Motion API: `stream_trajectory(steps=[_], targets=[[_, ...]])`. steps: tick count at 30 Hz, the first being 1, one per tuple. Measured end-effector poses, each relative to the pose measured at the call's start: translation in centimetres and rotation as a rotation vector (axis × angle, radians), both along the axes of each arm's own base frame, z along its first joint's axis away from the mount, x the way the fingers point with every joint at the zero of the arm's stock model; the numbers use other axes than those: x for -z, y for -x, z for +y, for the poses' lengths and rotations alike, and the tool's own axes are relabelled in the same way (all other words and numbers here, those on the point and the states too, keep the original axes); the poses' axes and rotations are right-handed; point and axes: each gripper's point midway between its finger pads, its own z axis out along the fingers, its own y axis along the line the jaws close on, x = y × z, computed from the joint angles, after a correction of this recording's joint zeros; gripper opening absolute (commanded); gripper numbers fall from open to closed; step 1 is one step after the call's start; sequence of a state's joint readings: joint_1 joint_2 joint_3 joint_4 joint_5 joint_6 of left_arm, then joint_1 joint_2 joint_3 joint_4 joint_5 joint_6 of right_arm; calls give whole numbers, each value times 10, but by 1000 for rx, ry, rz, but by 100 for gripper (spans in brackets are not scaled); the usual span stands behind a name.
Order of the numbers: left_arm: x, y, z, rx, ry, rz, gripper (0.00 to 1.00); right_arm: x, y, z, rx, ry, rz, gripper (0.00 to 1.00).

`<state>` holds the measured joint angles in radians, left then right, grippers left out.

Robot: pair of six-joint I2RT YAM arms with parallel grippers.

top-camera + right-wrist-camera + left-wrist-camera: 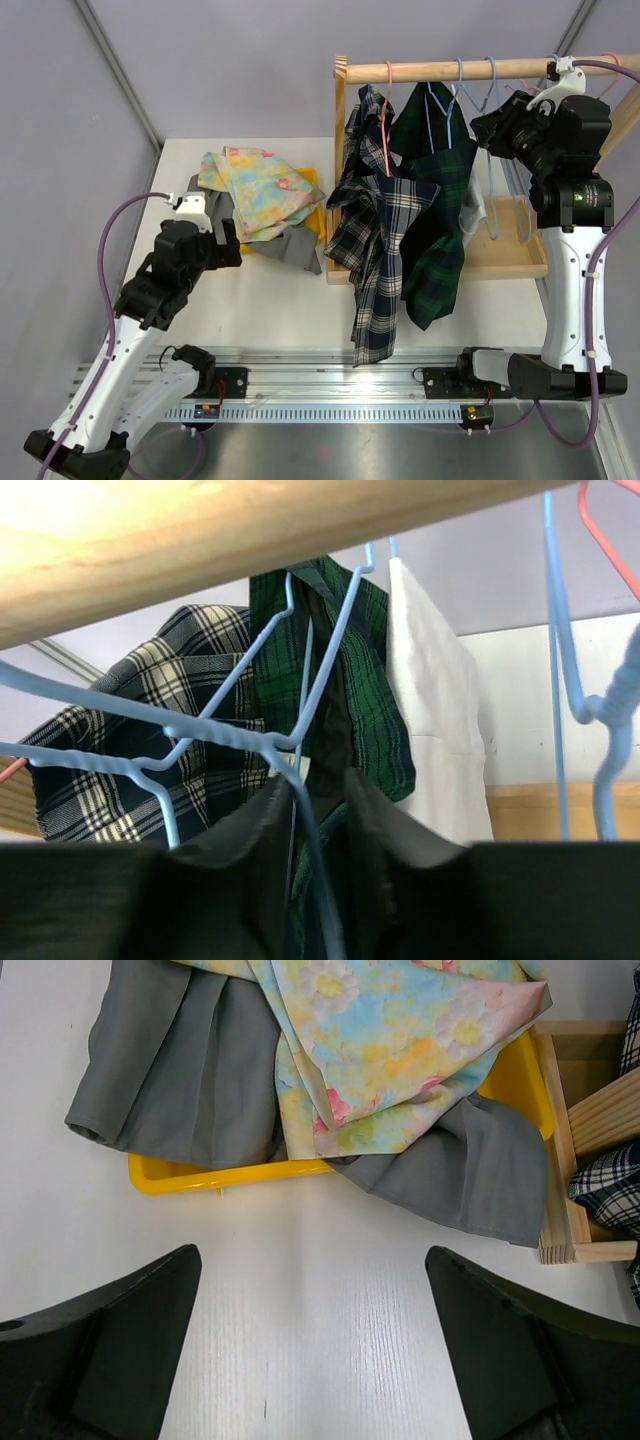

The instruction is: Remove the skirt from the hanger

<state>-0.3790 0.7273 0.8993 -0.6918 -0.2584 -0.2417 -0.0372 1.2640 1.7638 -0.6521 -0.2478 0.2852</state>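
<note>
Right pincer is narrow, pinching a blue hanger beside the green skirt. Left pincer gapes wide above the table.

Behind green skirt, white garment mostly hidden.

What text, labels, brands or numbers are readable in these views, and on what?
No readable text in any view.
Small circuit boards on the rail by the arm bases: any markings are too small to read.
Navy plaid skirt, green plaid skirt, floral cloth, yellow tray: pattern or plain colour only, bar a small white tag inside the green skirt, too blurred to read.
</note>
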Motion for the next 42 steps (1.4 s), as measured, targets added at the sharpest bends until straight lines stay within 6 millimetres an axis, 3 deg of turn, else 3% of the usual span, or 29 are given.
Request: stream_trajectory(steps=[4, 12, 15, 20, 22, 24, 26, 30, 34, 39, 42], targets=[[2, -1, -1, 3, 1, 2, 99, -1, -1, 0, -2, -4, -6, 0], [-7, 0, -8, 33, 4, 6, 99, -4, -1, -7, 41, 2, -7, 0], [-54, -2, -32, 116, 6, -59, 99, -18, 6, -12, 74, 12, -22, 0], [-201, 0, -98, 296, 65, -310, 99, -60, 32, -18, 111, 18, -120, 0], [-242, 11, -124, 373, 101, -375, 99, -66, 47, -19, 123, 20, -139, 0], [-271, 23, -150, 449, 133, -421, 99, -71, 68, -19, 126, 20, -151, 0], [-283, 41, -182, 560, 149, -440, 99, -72, 89, -19, 127, 20, -162, 0], [-271, 93, -255, 828, 139, -435, 99, -70, 135, -18, 132, 25, -177, 0], [-221, 143, -321, 1048, 98, -406, 99, -75, 175, -15, 123, 19, -209, 0], [-147, 182, -373, 1199, 63, -353, 99, -74, 206, -4, 79, -27, -219, 0], [-126, 193, -396, 1243, 74, -346, 99, -70, 220, 4, 43, -61, -209, 0]])
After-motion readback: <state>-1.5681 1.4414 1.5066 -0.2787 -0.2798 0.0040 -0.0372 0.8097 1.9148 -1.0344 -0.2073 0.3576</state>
